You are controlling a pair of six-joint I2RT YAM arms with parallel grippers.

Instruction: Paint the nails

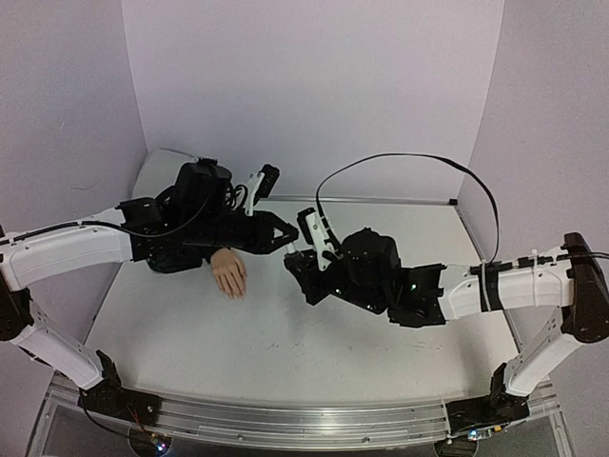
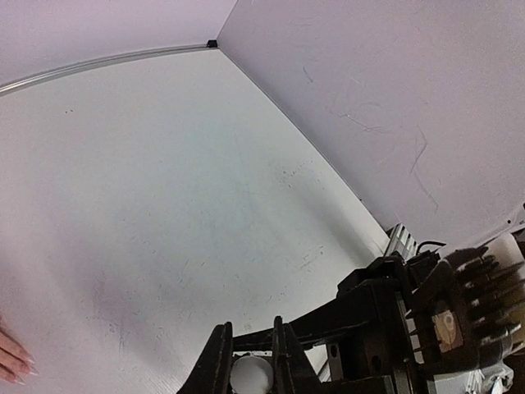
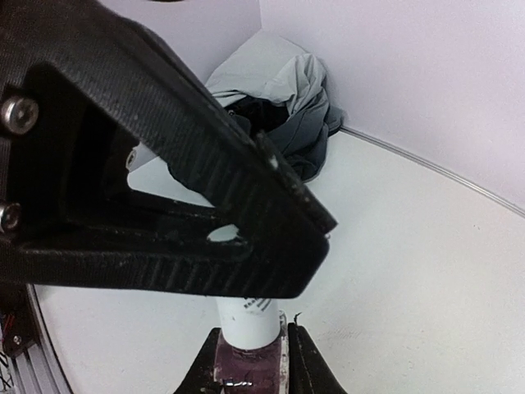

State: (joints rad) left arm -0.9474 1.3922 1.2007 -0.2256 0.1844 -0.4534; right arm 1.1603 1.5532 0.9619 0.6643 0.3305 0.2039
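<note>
My right gripper [image 3: 254, 335] is shut on a small nail-polish bottle [image 3: 246, 369] with dark purple polish and holds it upright. Its white cap [image 3: 246, 316] rises into my left gripper [image 2: 250, 328], which is shut on the cap [image 2: 250, 375] from above. In the top view the two grippers meet at the table's middle, left [image 1: 287, 235] and right [image 1: 301, 257], and the bottle is hidden between them. The peach mannequin hand [image 1: 229, 273] lies palm down just left of them, its black sleeve under my left arm. Its fingertips [image 2: 12, 361] with tiny nails show at the left wrist view's lower left edge.
A crumpled grey and black cloth [image 3: 283, 98] lies in the back left corner. White walls close the table [image 1: 285, 352] on three sides. The right arm's black cable [image 1: 409, 157] loops above the table's back.
</note>
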